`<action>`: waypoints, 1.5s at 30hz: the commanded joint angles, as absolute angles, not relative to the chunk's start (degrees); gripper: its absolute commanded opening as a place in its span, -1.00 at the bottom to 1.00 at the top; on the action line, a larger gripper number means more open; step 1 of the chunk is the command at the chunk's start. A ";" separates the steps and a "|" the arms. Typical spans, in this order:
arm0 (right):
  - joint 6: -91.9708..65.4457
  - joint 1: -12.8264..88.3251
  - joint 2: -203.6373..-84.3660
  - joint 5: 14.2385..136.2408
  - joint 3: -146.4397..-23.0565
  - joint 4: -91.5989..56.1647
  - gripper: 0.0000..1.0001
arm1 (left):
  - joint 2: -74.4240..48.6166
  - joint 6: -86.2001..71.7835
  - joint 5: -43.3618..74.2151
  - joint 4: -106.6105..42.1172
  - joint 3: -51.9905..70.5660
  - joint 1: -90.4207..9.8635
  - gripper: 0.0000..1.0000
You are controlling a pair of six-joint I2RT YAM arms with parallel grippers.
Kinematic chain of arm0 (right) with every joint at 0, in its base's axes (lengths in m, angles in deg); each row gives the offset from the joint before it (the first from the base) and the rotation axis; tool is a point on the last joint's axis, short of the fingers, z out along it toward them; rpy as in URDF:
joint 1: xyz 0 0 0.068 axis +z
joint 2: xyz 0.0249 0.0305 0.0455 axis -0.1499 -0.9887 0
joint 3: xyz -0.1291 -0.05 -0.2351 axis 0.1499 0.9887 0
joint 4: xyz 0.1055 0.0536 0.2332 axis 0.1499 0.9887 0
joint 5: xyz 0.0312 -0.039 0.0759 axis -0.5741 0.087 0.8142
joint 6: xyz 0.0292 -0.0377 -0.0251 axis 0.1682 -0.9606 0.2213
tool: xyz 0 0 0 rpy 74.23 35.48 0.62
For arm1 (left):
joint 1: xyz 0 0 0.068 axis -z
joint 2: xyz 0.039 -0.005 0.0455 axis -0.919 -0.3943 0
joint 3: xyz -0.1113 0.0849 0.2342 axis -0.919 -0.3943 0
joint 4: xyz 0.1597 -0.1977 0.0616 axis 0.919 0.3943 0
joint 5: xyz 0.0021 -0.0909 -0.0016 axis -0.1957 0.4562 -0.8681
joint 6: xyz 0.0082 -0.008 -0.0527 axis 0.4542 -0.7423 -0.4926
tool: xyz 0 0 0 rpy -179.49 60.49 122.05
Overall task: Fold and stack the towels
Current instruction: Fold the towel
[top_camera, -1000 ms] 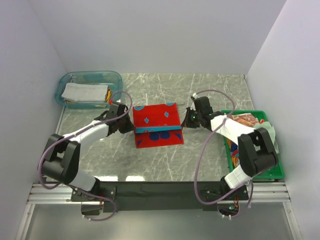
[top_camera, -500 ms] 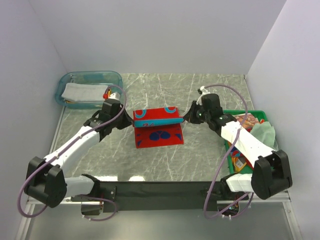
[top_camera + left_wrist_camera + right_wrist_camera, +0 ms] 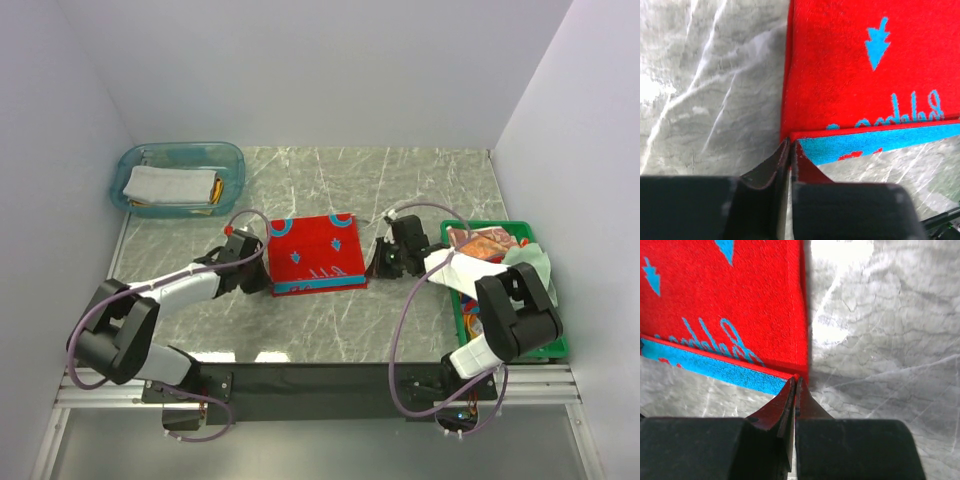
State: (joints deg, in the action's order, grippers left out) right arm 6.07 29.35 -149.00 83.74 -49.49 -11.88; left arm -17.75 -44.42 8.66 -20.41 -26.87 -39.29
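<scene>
A red towel (image 3: pixel 315 252) with blue patterns lies mid-table, still being folded, its teal stripe along the near edge. My left gripper (image 3: pixel 263 277) pinches its near left corner, jaws shut on the cloth (image 3: pixel 865 75) at the tips (image 3: pixel 790 142). At the near right corner my right gripper (image 3: pixel 372 268) is shut on the towel (image 3: pixel 740 305), the red corner caught between its fingertips (image 3: pixel 797 380). A folded grey-white towel (image 3: pixel 165 183) rests in the teal tub (image 3: pixel 232 160). More towels, one pale green (image 3: pixel 530 262) and one orange-brown (image 3: pixel 480 240), lie in the green crate (image 3: pixel 555 348).
The teal tub stands at the far left corner and the green crate at the right edge. White walls close in the left, far and right sides. Both arms reach in low from the near edge, cables looping above them.
Both grippers lifted the towel's striped edge, carried it towards the near side and are still lowering it towards the table.
</scene>
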 commanded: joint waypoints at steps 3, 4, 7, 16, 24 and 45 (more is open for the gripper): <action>5.24 28.22 -146.86 82.53 -48.06 -12.25 -0.71 | -14.06 -45.11 2.86 -18.81 -28.60 -38.74 -0.64; 5.06 28.22 -145.20 83.50 -47.61 -12.25 -0.62 | -12.05 -45.29 2.86 -18.37 -28.87 -38.57 -0.45; 4.71 28.22 -140.64 85.61 -45.59 -11.37 -0.27 | -7.22 -45.81 2.42 -16.87 -29.92 -37.86 -0.03; 3.57 28.84 -130.25 87.73 -45.58 -8.03 0.17 | -1.83 -48.27 4.18 -16.08 -31.07 -37.25 0.40; 4.00 29.63 -136.47 88.34 -52.08 -9.70 0.03 | -9.29 -47.22 3.56 -16.26 -23.78 -37.16 0.11; 22.81 39.12 -140.96 65.93 -43.83 -8.21 0.08 | -17.38 -62.33 -0.13 -12.48 -29.13 -26.26 0.19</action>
